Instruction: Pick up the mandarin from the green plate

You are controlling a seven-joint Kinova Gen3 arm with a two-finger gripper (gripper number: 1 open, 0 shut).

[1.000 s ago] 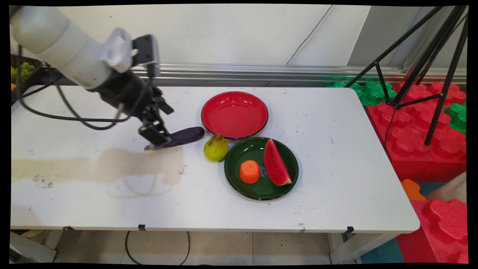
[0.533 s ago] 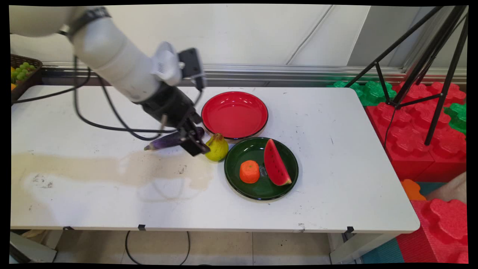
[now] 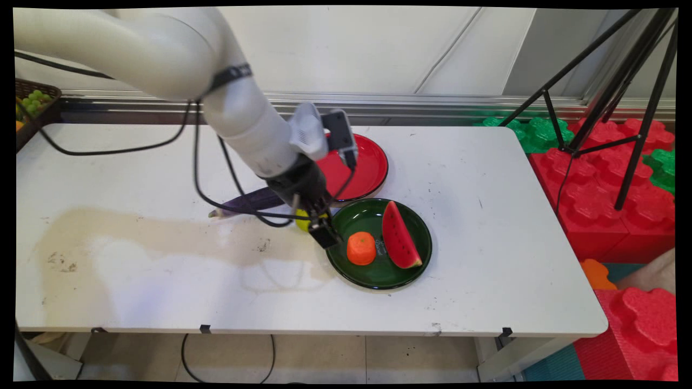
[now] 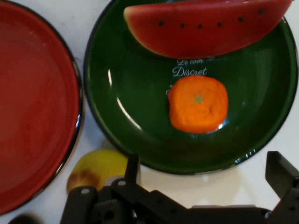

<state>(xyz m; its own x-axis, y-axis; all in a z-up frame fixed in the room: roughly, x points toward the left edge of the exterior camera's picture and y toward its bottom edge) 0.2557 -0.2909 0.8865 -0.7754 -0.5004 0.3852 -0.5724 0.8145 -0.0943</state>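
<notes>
Gripper (image 3: 326, 233) hangs at centre frame in the main view, low over the left rim of the green plate (image 3: 416, 270); its fingers stand apart with nothing between them. In the hand view (image 4: 205, 184) the gap spans the plate's near rim, one finger (image 4: 281, 173) at lower right, the other at lower left.

On the green plate (image 4: 121, 84): an orange (image 3: 361, 248) (image 4: 198, 104) left of centre, watermelon slice (image 3: 399, 235) (image 4: 205, 25) just beside it to the right, the two close but whether touching I cannot tell.

Pear (image 3: 303, 221) (image 4: 96, 169) sits on the table (image 3: 486, 216) just off the green plate's left rim, mostly hidden by the hand in the main view. Red plate (image 3: 370, 162) (image 4: 32, 102) lies above, its rim close to the green plate's rim. Eggplant (image 3: 248, 202) lies tilted to the left of the pear, partly behind the arm.

Open tabletop: wide at lower left, where the arm's tan shadow falls, and to the right of both plates up to the table's right edge.
</notes>
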